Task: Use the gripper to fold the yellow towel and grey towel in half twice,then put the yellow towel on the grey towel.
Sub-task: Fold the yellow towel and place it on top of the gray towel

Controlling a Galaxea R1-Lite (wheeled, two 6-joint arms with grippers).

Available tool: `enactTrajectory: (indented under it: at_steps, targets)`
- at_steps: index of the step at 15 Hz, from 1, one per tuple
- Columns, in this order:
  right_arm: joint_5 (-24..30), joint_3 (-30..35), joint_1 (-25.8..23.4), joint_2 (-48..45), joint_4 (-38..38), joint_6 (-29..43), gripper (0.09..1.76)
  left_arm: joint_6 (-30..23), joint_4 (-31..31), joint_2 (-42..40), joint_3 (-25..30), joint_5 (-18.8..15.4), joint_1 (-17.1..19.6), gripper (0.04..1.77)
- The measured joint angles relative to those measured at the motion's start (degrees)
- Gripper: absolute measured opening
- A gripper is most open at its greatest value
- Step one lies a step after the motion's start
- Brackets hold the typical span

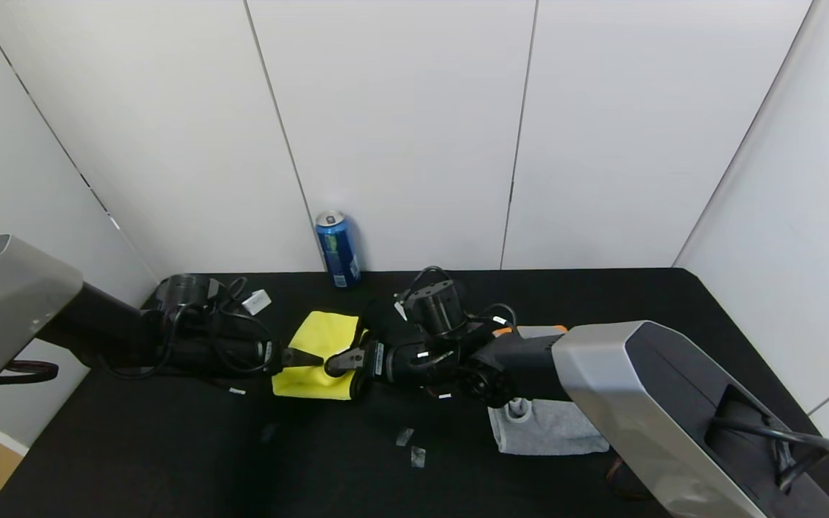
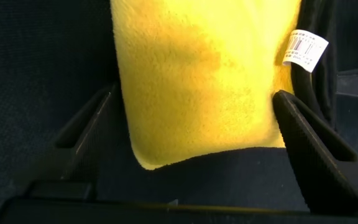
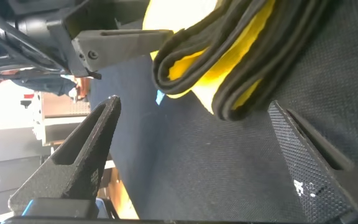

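Note:
The yellow towel [image 1: 317, 338] lies folded on the black table, left of centre. My left gripper [image 1: 298, 357] reaches it from the left and is open; in the left wrist view a towel corner [image 2: 197, 81] with a white tag [image 2: 306, 50] lies between the spread fingers [image 2: 86, 130]. My right gripper [image 1: 335, 363] comes in from the right, also open, low over the cloth; its own view shows the black-trimmed folded edges [image 3: 229, 56] just beyond the fingertips, with bare table between them. The grey towel [image 1: 544, 424] lies folded at the right, partly hidden under the right arm.
A blue can [image 1: 337, 249] stands at the back wall behind the yellow towel. Two small scraps [image 1: 405, 436] lie on the table [image 1: 170, 446] in front. A small white object [image 1: 257, 301] and cables sit by the left arm. White walls close in three sides.

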Motion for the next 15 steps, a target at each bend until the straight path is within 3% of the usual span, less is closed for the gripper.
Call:
enactTrajectory:
  at_steps: [4, 15]
  targets:
    - [0.05, 0.0, 0.79, 0.11, 1.4, -3.89, 1.71, 0.11, -0.11, 0.41, 0.02, -0.05, -0.11, 1.72]
    - [-1.87, 0.0, 1.27, 1.49, -1.45, -5.63, 1.71, 0.2, -0.27, 0.68, 0.4, -0.02, -0.89, 1.72]
